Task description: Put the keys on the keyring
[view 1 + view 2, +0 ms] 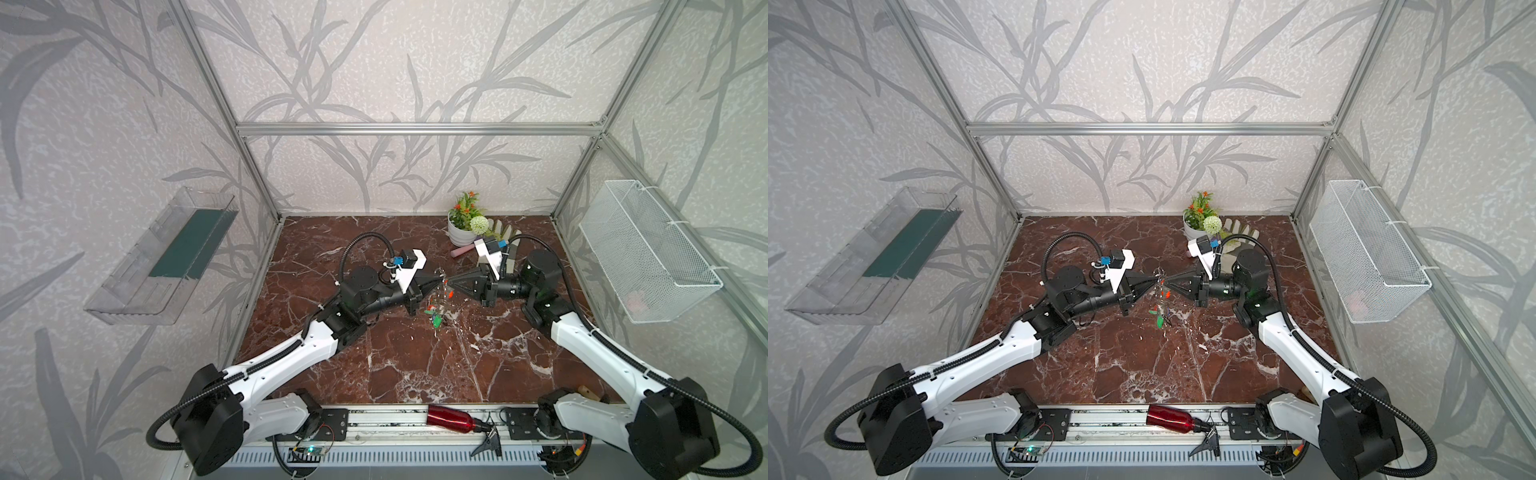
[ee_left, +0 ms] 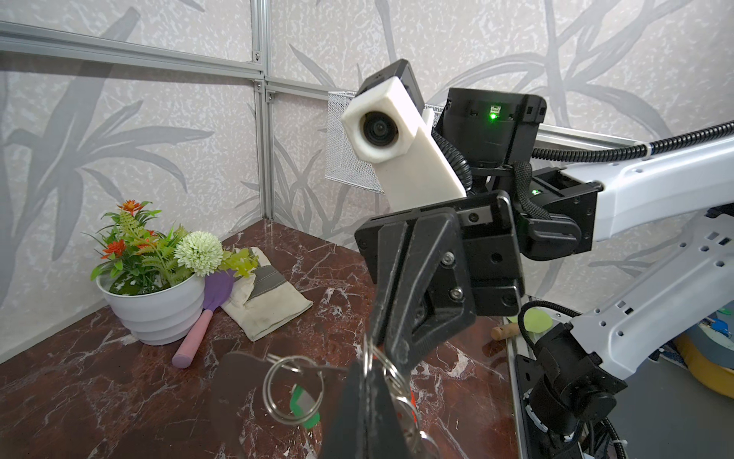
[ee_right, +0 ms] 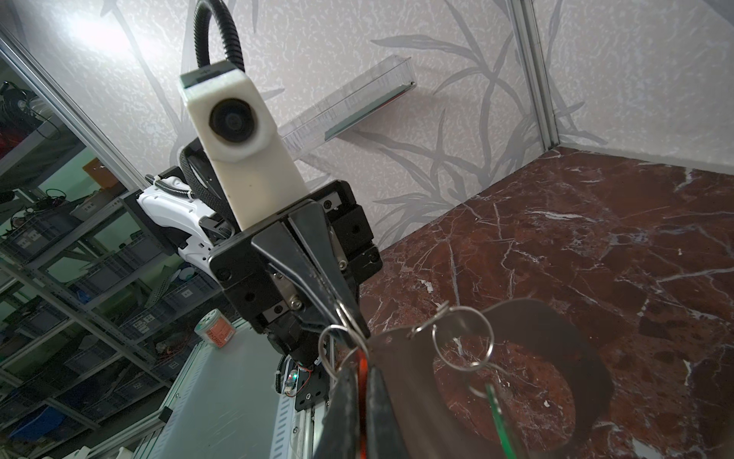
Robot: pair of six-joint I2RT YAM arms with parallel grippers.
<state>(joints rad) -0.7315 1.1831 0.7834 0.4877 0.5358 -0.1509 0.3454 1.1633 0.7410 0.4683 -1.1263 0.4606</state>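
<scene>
Threading looks unfinished: left gripper [image 3: 351,320] pinches keyring [image 3: 556,322]; right gripper [image 2: 391,349], at its 6 o'clock, pinches red key [image 3: 362,373]

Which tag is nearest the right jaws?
The red-orange tag, showing between the right gripper's jaws; the green tag hangs farther along the keyring.

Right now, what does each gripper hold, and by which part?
Left gripper: the keyring, at its ringed edge, lifted off the table. Right gripper: the red key, by its plastic tag.
</scene>
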